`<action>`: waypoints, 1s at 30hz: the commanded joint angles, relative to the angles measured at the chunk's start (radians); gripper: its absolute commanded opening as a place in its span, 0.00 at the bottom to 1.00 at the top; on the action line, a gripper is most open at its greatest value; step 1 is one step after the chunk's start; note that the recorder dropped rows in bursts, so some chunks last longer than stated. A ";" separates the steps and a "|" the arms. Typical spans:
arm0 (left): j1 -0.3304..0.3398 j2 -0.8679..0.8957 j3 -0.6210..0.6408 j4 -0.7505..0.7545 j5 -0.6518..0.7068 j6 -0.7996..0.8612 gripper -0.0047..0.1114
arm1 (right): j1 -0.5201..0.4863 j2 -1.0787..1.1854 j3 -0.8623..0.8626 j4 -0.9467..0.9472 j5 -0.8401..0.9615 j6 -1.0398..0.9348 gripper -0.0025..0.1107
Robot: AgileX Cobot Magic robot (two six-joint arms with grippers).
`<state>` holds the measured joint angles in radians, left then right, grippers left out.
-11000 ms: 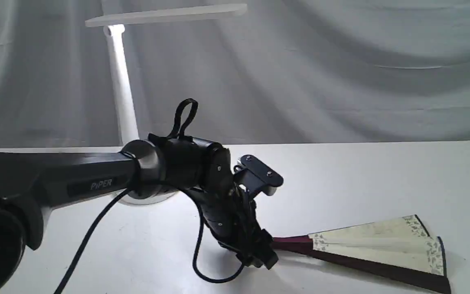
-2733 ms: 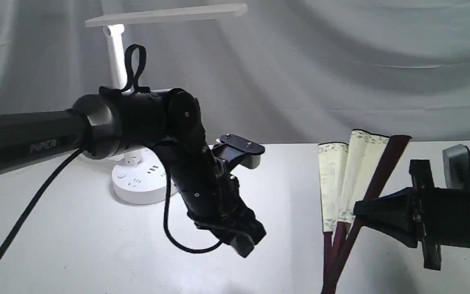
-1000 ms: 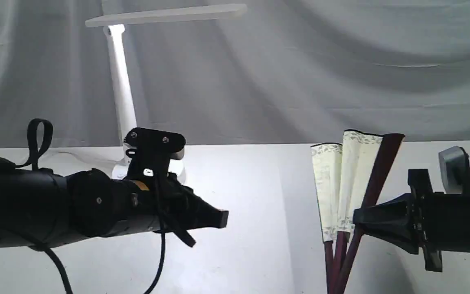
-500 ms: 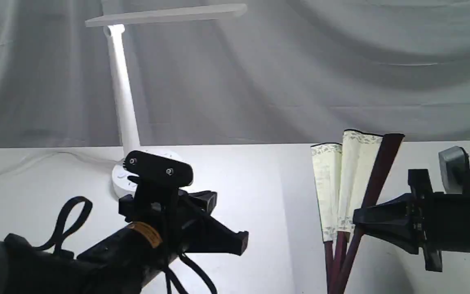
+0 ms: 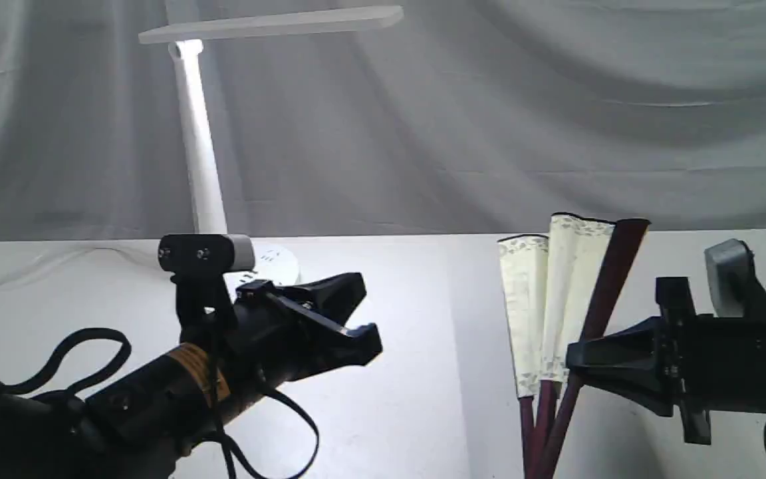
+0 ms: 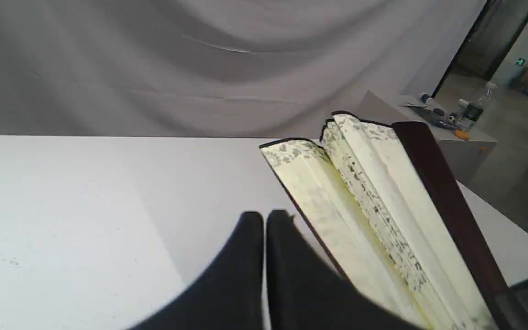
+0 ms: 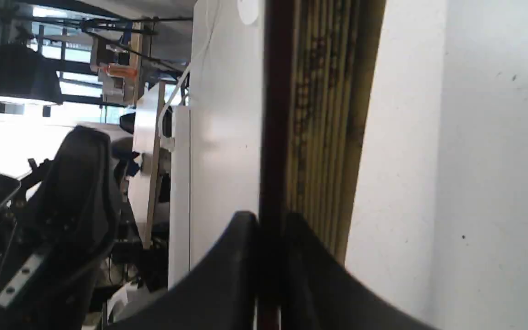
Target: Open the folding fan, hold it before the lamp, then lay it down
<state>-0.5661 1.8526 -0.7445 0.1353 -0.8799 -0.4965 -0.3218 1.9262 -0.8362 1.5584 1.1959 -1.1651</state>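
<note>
Cream pleated paper with a grey floral border and dark maroon wooden ribs makes up the folding fan, which stands nearly upright at the lower right of the exterior view. It is only partly spread, with two broad folds showing to the left of its maroon outer guard and the rest packed together. Its lower end runs out of the bottom of the frame, so whether it touches the white surface cannot be told.

The black right gripper reaches in from the right edge and is clamped on that maroon guard, low on the fan. In the right wrist view the right gripper has a finger on each side of the dark stick, with the stacked fan pleats just beside it.

The black left gripper sits at lower centre-left, pointing towards the fan but well apart from it. In the left wrist view the left gripper has its fingers drawn together with only a thin slit between them, and they hold nothing. The fan rises beyond them.

The white plastic desk lamp stands at the upper left, with its round base on the surface behind the left gripper and its long flat head level near the top edge. It is far from the fan. A grey draped cloth fills the background.
</note>
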 commanded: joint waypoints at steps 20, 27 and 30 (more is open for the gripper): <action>0.230 0.231 0.006 0.451 -0.305 -1.004 0.44 | 0.235 -0.013 0.001 0.002 0.025 -0.011 0.02; 0.228 0.292 0.006 0.462 -0.341 -1.053 0.49 | 0.270 -0.013 0.001 0.002 0.025 -0.011 0.02; 0.228 0.304 0.006 0.456 -0.341 -1.053 0.49 | 0.291 -0.013 0.001 0.012 0.025 -0.016 0.02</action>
<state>-0.3381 2.1511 -0.7410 0.5942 -1.2029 -1.5379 -0.0427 1.9262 -0.8362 1.5560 1.2035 -1.1651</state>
